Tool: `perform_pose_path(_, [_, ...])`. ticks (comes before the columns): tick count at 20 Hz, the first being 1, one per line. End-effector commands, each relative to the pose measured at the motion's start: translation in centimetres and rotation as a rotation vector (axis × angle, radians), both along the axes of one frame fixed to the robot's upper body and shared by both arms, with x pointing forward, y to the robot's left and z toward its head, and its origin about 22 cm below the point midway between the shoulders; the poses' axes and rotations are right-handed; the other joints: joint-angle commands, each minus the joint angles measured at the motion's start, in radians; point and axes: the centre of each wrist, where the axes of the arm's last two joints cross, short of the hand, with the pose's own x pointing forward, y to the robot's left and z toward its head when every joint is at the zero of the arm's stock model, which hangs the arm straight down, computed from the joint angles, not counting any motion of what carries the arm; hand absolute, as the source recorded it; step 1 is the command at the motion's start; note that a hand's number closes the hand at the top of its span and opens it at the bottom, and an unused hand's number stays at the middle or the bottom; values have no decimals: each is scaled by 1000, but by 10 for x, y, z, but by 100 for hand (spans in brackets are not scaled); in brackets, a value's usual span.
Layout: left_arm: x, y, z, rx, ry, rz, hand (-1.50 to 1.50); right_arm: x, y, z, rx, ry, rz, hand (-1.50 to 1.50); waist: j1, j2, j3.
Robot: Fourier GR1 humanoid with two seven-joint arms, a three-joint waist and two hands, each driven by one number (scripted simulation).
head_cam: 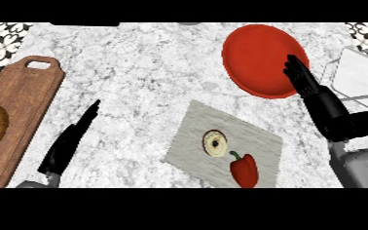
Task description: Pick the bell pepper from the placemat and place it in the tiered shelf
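Observation:
A red bell pepper (245,170) with a green stem lies on the near right part of a grey placemat (244,134). A round pale item with a dark ring (215,143) lies on the mat just left of the pepper. My right hand (314,92) hovers to the upper right of the mat with its fingers straight, over the edge of a red plate (257,58), holding nothing. The white tiered shelf (354,73) stands at the right edge, partly cut off. My left hand (72,139) rests open at the lower left, fingers pointing up.
A wooden cutting board (25,102) lies along the left edge with a brown object at its left rim. The marble counter (144,78) spreads between the board and the plate.

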Motion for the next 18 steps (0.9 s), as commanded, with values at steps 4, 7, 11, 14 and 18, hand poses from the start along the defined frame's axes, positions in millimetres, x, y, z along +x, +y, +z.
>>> perform_pose_path(4, [-10,31,-9,-182,115,271,0,-22,-47,15,-86,-159,-135,150,-56,-49,-6])
perform_pose_path(7, [-11,14,-18,-272,171,352,0,-39,-122,16,-592,-26,-375,150,-100,-38,-24])
perform_pose_path(11, [7,11,-7,-353,225,365,0,-86,-112,-35,-247,87,-419,-150,-66,-47,-6])
perform_pose_path(14, [13,-2,-3,-359,227,347,0,-96,-121,-37,-244,33,-315,-150,-46,-45,-5])
perform_pose_path(18, [7,7,-8,-365,222,372,0,-106,-103,-10,-276,58,-92,-150,-52,-47,-7])
